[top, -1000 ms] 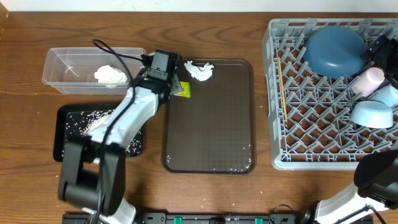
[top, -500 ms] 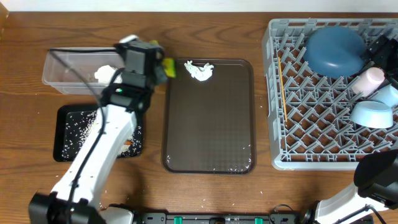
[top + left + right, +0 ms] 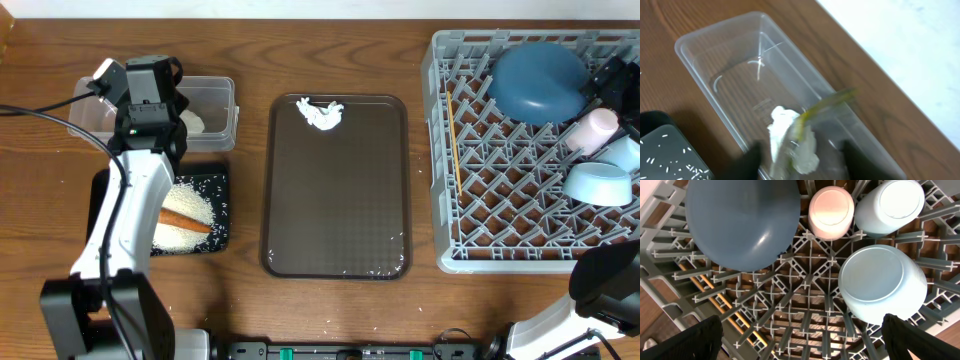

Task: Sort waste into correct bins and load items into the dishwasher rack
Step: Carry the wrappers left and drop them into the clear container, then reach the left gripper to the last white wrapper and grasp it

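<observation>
Overhead view: the left gripper (image 3: 160, 112) is seen over the clear tub (image 3: 215, 95), just left of the brown serving tray (image 3: 335, 190). A second ago it was closed on the wrapper at the tray's upper-left corner. Half a second ago the wrapper was being carried off the tray toward the tub.

In the left wrist view its fingers (image 3: 752, 160) are now spread apart. The wrapper (image 3: 826, 106) shows as a blurred yellow-green streak above a white tissue (image 3: 790, 142) lying in the tub. As far as can be made out, the wrapper is no longer clamped.

Left of the tray's lower half, the black tray (image 3: 100, 215) has been uncovered by the arm. A rice heap (image 3: 180, 205) and a carrot piece (image 3: 185, 222) are revealed in it. A second tissue (image 3: 320, 113) is left unmoved at the tray's top edge.

Right of the tray, the grey rack (image 3: 480, 230) is unchanged. It is loaded with a dark-blue dish (image 3: 538, 80), a light-blue bowl (image 3: 598, 183) and chopsticks (image 3: 452, 130). The right gripper (image 3: 805, 340) is held wide open and empty above the rack.
</observation>
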